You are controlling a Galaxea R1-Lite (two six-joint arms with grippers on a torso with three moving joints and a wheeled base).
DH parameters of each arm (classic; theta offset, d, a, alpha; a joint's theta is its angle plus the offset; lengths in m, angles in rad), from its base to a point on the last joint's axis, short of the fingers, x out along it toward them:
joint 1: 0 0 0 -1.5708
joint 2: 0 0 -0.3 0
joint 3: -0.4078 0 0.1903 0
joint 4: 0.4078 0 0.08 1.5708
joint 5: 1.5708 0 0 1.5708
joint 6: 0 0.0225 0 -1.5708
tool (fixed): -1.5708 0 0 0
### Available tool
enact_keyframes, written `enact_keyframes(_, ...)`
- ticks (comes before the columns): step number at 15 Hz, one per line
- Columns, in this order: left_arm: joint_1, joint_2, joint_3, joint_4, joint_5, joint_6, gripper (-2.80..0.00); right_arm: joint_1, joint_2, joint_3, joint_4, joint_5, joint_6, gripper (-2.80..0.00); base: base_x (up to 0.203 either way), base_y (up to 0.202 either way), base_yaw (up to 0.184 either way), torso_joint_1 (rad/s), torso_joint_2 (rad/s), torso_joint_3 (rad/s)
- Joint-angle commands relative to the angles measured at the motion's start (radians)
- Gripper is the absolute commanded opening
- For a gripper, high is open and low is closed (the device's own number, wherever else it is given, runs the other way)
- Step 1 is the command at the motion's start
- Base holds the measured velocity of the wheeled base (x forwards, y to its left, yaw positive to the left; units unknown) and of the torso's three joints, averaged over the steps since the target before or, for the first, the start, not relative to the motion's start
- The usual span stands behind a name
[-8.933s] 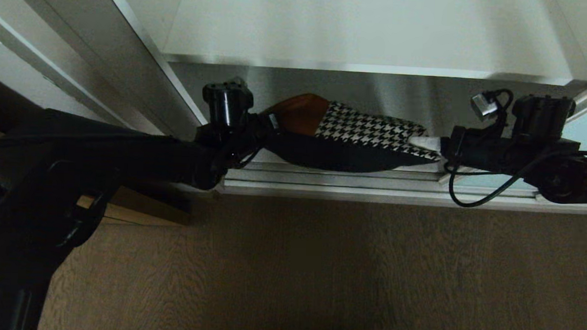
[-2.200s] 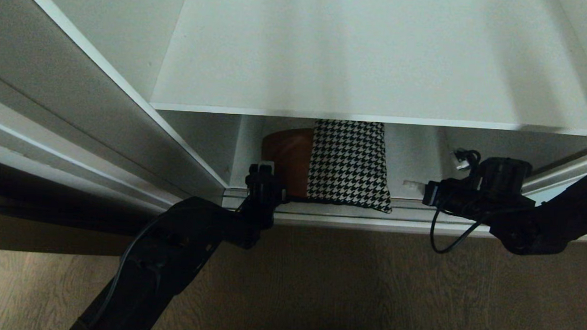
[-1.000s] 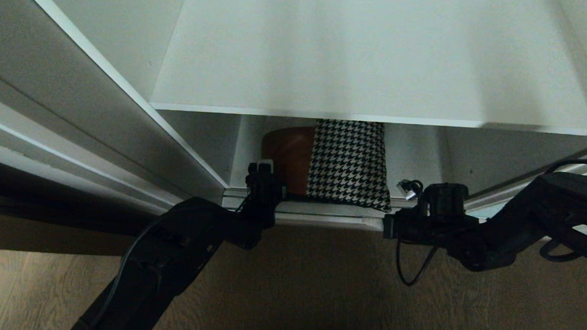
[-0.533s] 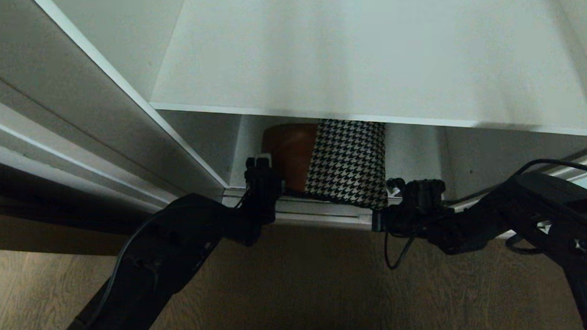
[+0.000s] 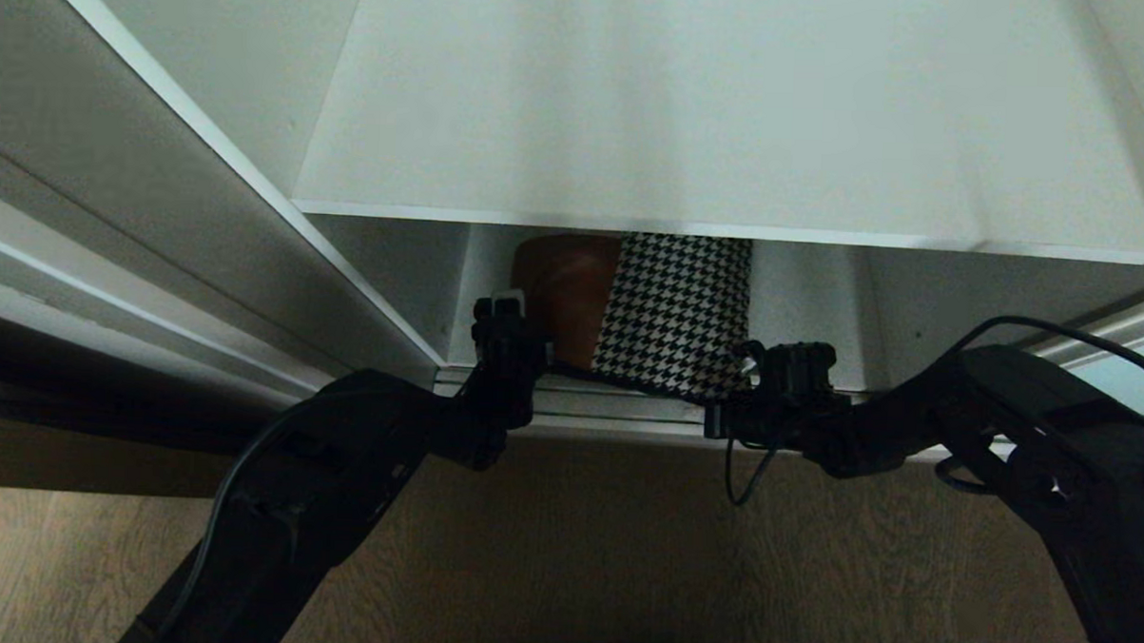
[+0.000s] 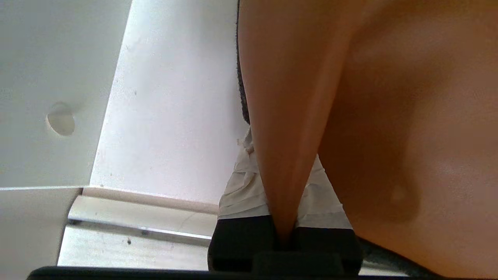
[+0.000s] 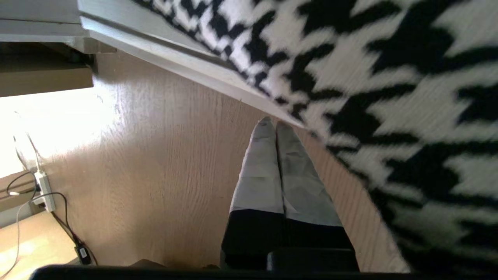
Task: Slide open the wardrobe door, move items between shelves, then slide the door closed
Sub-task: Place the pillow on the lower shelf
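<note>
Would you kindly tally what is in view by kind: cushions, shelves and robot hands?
Cushions: 1, the cushion.
Shelves: 2, the upper shelf and the lower shelf.
Hands: 2, the left hand and the right hand.
Total: 5.

The cushion (image 5: 648, 310) was part smooth tan leather-like material with a soft sheen and part woven black-and-white houndstooth cloth, edged in black fabric. The shelf (image 5: 712, 117) above it was a smooth, matt white board. The track (image 5: 616, 409) at the wardrobe's foot looked like brushed silvery metal. The floor (image 5: 621, 552) was matt wood-grain plank. The right gripper's fingers (image 7: 268, 171) wore pale, creased tape over matt black plastic.
</note>
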Motion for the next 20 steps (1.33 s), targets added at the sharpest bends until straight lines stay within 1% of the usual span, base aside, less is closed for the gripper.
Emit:
enact_keyframes(1, 0.002, -0.006, 0.000, 0.001, 0.011, -0.001, -2.80, -0.005, 0.003, -0.009, 0.001, 0.003, 0.001, -2.80, 0.000, 0.000, 0.000, 0.000, 0.00, 0.000)
enact_keyframes(4, 0.001, -0.012, 0.000, -0.009, 0.048, 0.005, -2.80, -0.008, -0.010, -0.009, 0.001, 0.004, -0.003, -2.80, 0.000, 0.000, 0.000, 0.000, 0.00, 0.000)
enact_keyframes(5, 0.001, -0.006, 0.000, -0.009, 0.054, 0.008, 0.00, -0.008, -0.013, -0.005, -0.003, 0.004, -0.006, -2.80, 0.000, 0.000, 0.000, 0.000, 0.00, 0.000)
enact_keyframes(8, 0.001, -0.003, 0.000, -0.013, 0.049, 0.009, 0.00, -0.014, -0.021, 0.008, -0.006, 0.004, -0.005, -2.80, 0.000, 0.000, 0.000, 0.000, 0.00, 0.000)
enact_keyframes(10, 0.001, -0.016, 0.001, -0.055, 0.058, 0.003, 0.00, -0.018, -0.017, 0.011, -0.008, 0.004, -0.005, -2.80, 0.000, 0.000, 0.000, 0.000, 0.00, 0.000)
enact_keyframes(11, 0.001, -0.028, 0.002, -0.091, 0.069, 0.003, 0.00, -0.020, -0.013, 0.014, -0.009, 0.004, -0.006, -2.80, 0.000, 0.000, 0.000, 0.000, 0.00, 0.000)
enact_keyframes(13, 0.001, -0.068, 0.017, -0.125, 0.103, 0.003, 0.00, -0.018, -0.017, 0.020, -0.009, 0.004, -0.008, -2.80, 0.000, 0.000, 0.000, 0.000, 0.00, 0.000)
enact_keyframes(14, 0.001, -0.083, 0.039, -0.137, 0.110, 0.003, 0.00, -0.020, -0.019, 0.021, -0.008, 0.004, -0.008, -2.80, 0.000, 0.000, 0.000, 0.000, 0.00, 0.000)
enact_keyframes(17, -0.008, -0.144, 0.165, -0.150, 0.104, -0.006, 0.00, -0.021, -0.023, 0.023, -0.006, 0.004, -0.008, -2.80, 0.000, 0.000, 0.000, 0.000, 0.00, 0.000)
enact_keyframes(18, -0.026, -0.167, 0.219, -0.153, 0.096, -0.015, 0.00, -0.021, -0.023, 0.023, -0.003, 0.003, -0.008, -2.80, 0.000, 0.000, 0.000, 0.000, 0.00, 0.000)
enact_keyframes(20, -0.071, -0.205, 0.329, -0.152, 0.057, -0.029, 0.00, -0.023, -0.023, 0.032, 0.001, 0.003, -0.008, -2.80, 0.000, 0.000, 0.000, 0.000, 0.00, 0.000)
